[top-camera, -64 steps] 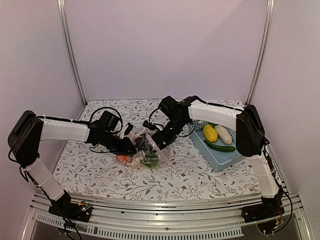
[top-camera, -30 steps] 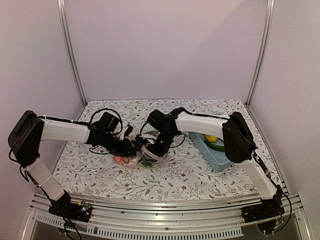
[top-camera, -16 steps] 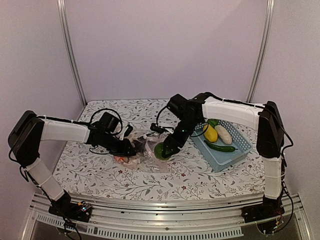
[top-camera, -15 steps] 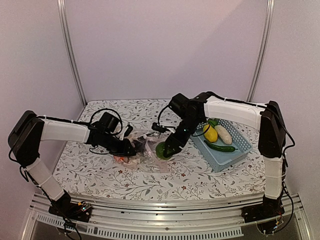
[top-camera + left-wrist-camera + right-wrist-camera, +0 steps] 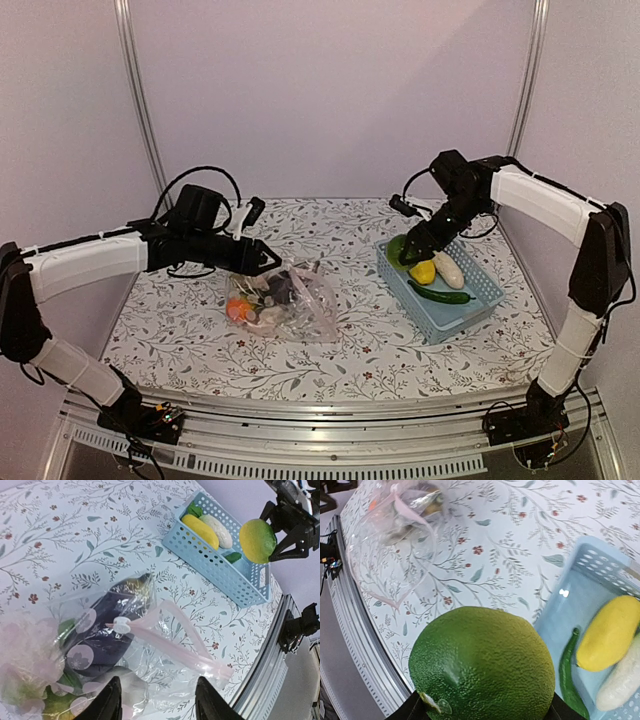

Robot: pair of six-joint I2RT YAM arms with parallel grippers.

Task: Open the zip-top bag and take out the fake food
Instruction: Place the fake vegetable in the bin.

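Now your right gripper (image 5: 410,246) pinches a green toy lime (image 5: 482,665) above the left end of the blue basket (image 5: 462,318): lower, then release. Your left gripper (image 5: 157,705) hangs spread above the mid-table zip-top bag (image 5: 300,310), more fake food (image 5: 238,310) inside.

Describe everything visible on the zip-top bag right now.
The zip-top bag is clear, crinkly soft plastic printed with pale pink blossoms, with a pink zip strip and a small white slider. Its mouth gapes open, the strip splayed toward the blue basket. It lies slumped on the floral table near the middle, holding a dark purple eggplant, an orange piece and green bits. The left claw stands open over its far-left edge; contact is unclear.
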